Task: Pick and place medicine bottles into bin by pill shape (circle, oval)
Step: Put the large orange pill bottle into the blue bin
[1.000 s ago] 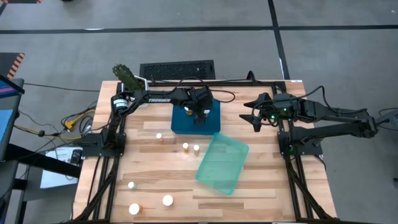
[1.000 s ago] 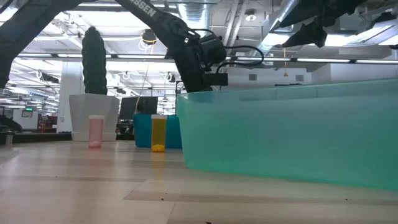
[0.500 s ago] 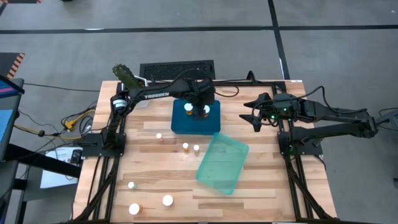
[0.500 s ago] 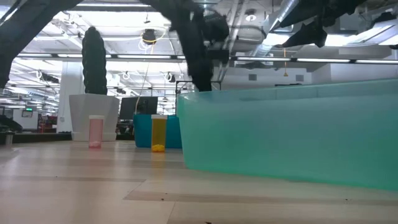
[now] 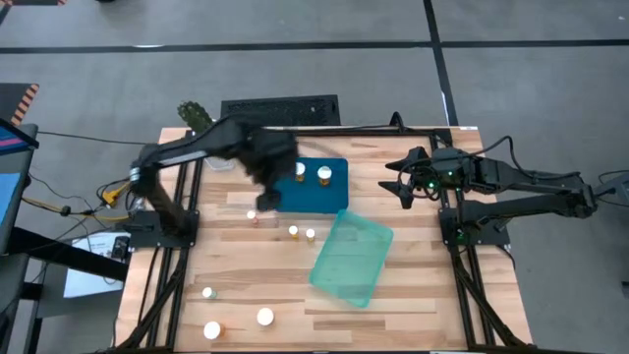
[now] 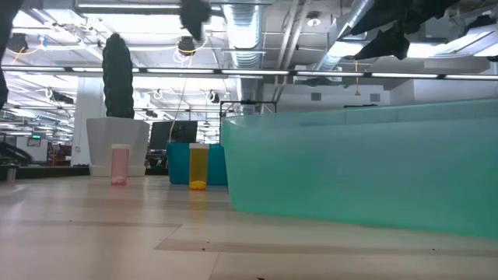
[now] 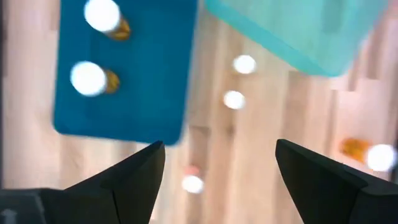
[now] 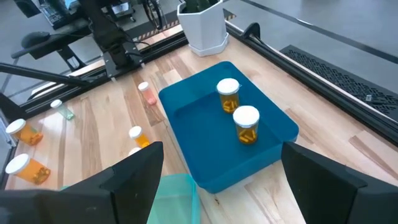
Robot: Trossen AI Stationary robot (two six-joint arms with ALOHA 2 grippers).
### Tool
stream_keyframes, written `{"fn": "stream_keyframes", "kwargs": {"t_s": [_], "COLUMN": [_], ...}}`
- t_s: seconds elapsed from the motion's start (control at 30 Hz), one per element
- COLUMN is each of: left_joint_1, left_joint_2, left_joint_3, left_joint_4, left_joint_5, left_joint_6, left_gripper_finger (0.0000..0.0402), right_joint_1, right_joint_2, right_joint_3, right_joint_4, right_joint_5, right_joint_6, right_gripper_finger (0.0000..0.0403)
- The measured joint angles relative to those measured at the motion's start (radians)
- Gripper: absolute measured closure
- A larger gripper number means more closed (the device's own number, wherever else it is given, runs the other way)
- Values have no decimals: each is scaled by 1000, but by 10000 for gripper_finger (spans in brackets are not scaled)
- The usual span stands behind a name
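Note:
Two amber bottles with white caps (image 5: 300, 177) (image 5: 323, 174) stand upright in the blue bin (image 5: 334, 197); they also show in the right wrist view (image 8: 228, 93) (image 8: 246, 123). Several more bottles stand on the table: a pale pink one (image 5: 252, 214), two small ones (image 5: 293, 232) (image 5: 310, 235), and three near the front left (image 5: 207, 292) (image 5: 211, 330) (image 5: 264, 317). My left gripper (image 5: 265, 195) (image 7: 220, 146) is open and empty, up in the air at the blue bin's left edge, above the pink bottle (image 7: 193, 183). My right gripper (image 5: 398, 184) (image 8: 222, 146) is open and empty, raised at the right.
A teal bin (image 5: 351, 258) lies slanted right of the table's middle and fills much of the low view (image 6: 366, 167). A white hexagonal plant pot (image 8: 202, 25) stands at the far left corner. A black grille (image 5: 280, 110) lies beyond the far edge.
My left gripper has risen from over the blue bin and swung fast toward the table's left and near edges, ending above the pink bottle. A second amber bottle now shows standing in the blue bin where the gripper was. My right arm has kept still.

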State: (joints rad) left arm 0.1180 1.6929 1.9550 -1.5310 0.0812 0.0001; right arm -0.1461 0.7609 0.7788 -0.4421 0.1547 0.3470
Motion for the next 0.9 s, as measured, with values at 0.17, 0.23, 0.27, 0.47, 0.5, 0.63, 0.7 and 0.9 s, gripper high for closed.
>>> {"fn": "stream_keyframes", "kwargs": {"t_s": [0.17, 0.23, 0.27, 0.47, 0.5, 0.63, 0.7, 0.9], "left_joint_1": [-242, -360, -424, -750, -795, -941, -1000, -1133], "left_joint_2": [-174, -221, -243, -286, -285, -284, -284, -284], "left_joint_3": [-133, -198, -230, -428, -461, -606, -667, -804], "left_joint_4": [46, 91, 107, 239, 264, 411, 473, 673], "left_joint_5": [-57, -118, -153, -244, -244, -245, -249, -255], "left_joint_6": [-306, -453, -524, -884, -925, -1103, -1196, -1371], "left_gripper_finger": [101, 101, 101, 101, 101, 101, 101, 101], "right_joint_1": [0, 0, 0, 0, 0, 0, 0, 0], "right_joint_2": [0, 0, 0, 0, 0, 0, 0, 0], "right_joint_3": [0, 0, 0, 0, 0, 0, 0, 0], "right_joint_4": [1, 1, 1, 1, 1, 1, 1, 1], "right_joint_5": [0, 0, 0, -1, -1, -1, -1, -1], "right_joint_6": [0, 0, 0, 2, 3, 3, 3, 3], "right_gripper_finger": [69, 69, 69, 69, 69, 69, 69, 69]}}
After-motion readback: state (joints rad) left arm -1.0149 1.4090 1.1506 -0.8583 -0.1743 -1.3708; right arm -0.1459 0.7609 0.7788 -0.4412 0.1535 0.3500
